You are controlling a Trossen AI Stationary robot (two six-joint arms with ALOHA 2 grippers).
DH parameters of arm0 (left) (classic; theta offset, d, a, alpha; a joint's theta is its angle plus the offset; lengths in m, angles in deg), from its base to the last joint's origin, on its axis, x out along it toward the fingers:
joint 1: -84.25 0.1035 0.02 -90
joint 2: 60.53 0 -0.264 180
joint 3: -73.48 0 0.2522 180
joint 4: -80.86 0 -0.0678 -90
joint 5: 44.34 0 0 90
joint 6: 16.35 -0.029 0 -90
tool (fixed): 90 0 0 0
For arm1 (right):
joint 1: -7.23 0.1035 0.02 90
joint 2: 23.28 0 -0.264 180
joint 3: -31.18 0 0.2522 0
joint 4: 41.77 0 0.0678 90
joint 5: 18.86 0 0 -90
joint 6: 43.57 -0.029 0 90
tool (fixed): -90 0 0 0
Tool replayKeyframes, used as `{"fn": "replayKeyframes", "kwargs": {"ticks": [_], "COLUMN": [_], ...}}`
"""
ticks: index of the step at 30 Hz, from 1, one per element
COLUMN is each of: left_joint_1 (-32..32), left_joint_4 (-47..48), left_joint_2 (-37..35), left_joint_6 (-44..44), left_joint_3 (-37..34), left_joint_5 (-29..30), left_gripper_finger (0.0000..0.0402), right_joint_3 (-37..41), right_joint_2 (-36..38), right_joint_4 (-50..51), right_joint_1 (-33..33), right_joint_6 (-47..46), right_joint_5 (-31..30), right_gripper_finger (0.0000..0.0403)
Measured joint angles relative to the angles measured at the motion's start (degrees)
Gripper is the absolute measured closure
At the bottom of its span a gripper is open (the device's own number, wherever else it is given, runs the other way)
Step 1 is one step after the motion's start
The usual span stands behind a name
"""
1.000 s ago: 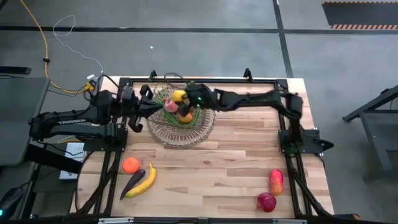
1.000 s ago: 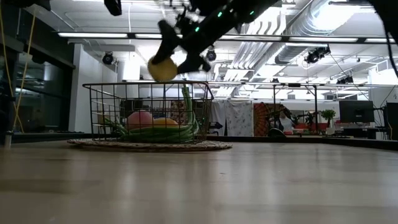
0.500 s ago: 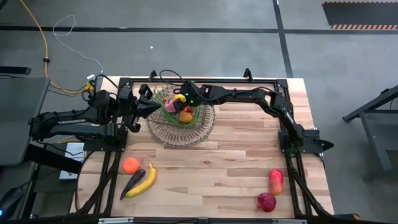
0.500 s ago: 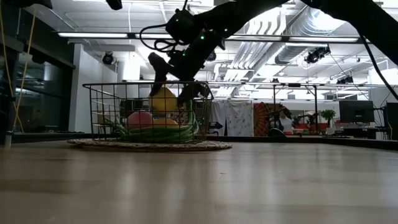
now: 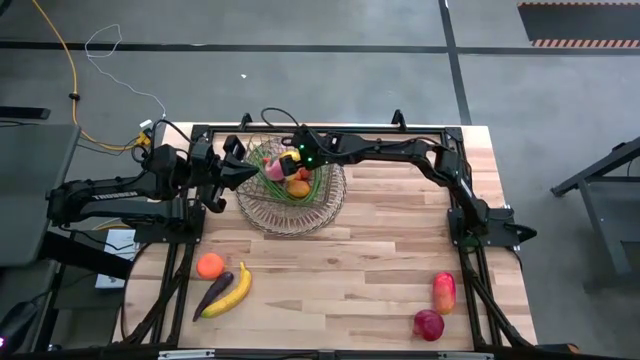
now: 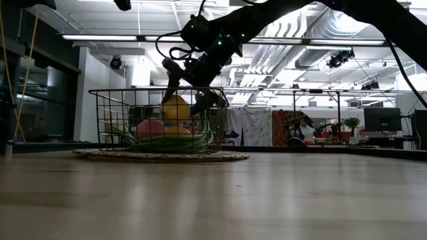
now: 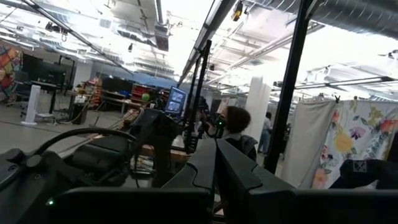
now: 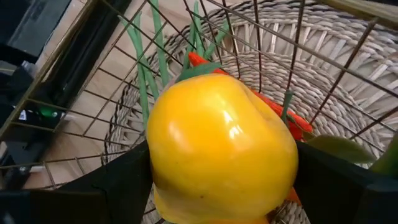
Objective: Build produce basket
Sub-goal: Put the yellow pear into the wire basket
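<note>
The right gripper [image 5: 291, 160], clenched on a yellow lemon [image 8: 221, 149], is lowering it into the basket [image 5: 325, 205] at the desk's [image 5: 360, 270] 11 o'clock; letting go comes next. The left gripper [image 5: 222, 172] waits at the basket's 9 o'clock, apparently closed. Outside: one orange [image 5: 209, 265], one eggplant [image 5: 213, 294], one banana [image 5: 231, 291], one apple, one mango.

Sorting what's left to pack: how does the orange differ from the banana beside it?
The orange is round and orange; the banana is long, curved and yellow. The orange lies nearer the basket; the banana lies against a purple eggplant. Both are still on the table, outside the basket.
</note>
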Motion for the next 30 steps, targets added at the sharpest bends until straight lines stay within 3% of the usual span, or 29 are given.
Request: {"fn": "replayKeyframes", "kwargs": {"ticks": [22, 30], "left_joint_1": [0.0, 0.0], "left_joint_4": [0.0, 0.0], "left_joint_2": [0.0, 0.0], "left_joint_6": [0.0, -0.1], "left_joint_3": [0.0, 0.0], "left_joint_5": [0.0, 0.0], "left_gripper_finger": [0.0401, 0.0402], "right_joint_3": [0.0, 0.0], "right_joint_2": [0.0, 0.0], "right_joint_4": [5.3, 7.7], "right_joint_1": [-0.7, -0.7], "right_joint_6": [-5.4, -4.8], "right_joint_5": [-4.6, -6.0], "right_gripper_finger": [0.0082, 0.0014]}}
